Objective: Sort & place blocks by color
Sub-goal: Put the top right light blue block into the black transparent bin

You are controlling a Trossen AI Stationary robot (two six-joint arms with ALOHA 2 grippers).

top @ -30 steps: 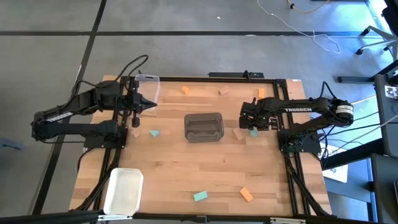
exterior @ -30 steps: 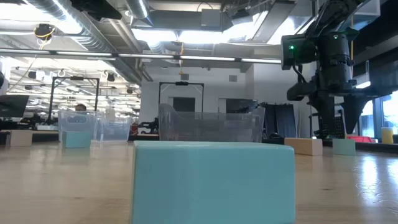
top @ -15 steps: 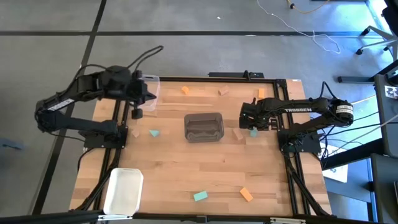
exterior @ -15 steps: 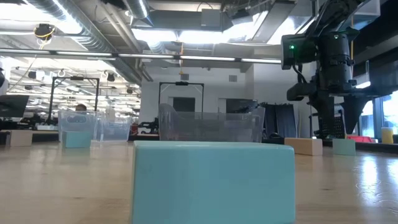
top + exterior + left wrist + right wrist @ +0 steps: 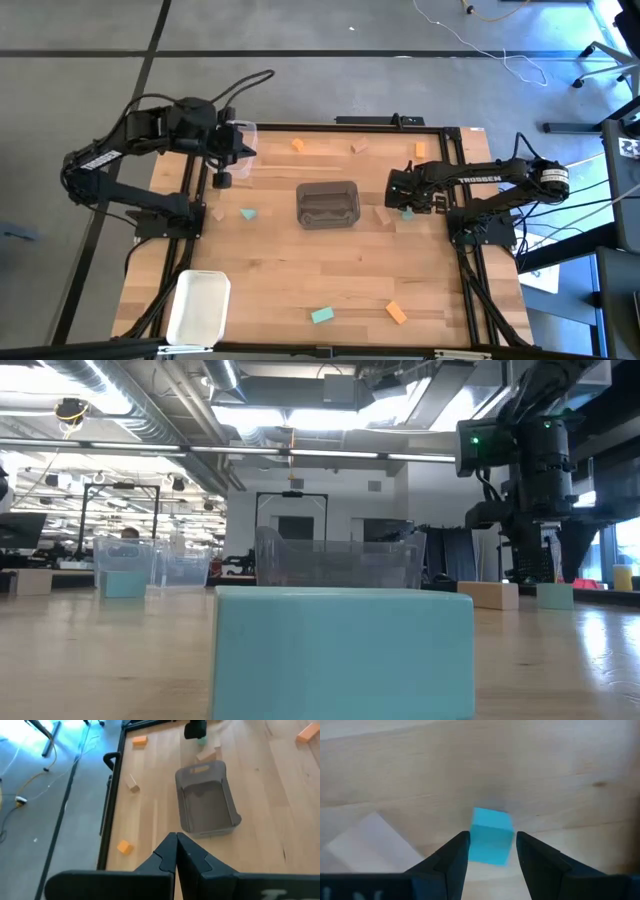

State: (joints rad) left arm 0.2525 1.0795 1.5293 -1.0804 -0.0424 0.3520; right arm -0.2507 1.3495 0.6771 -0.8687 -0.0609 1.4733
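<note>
My right gripper is open and points down at the table's right side. Its fingers stand on either side of a teal block that lies flat on the table. I cannot tell whether they touch it. My left gripper is shut on nothing and hangs in the air by the clear bin at the far left. Other orange, teal and tan blocks lie flat about the table: three orange ones, three tan ones and two teal ones.
A grey bin stands mid-table and a white bin at the near left corner. A tan block and a teal one lie left of the grey bin, and an orange one near the front. A black frame edges the table.
My left gripper has risen a little beside the clear bin. My right gripper has shifted slightly and sunk a little toward the teal block. No block has moved.
</note>
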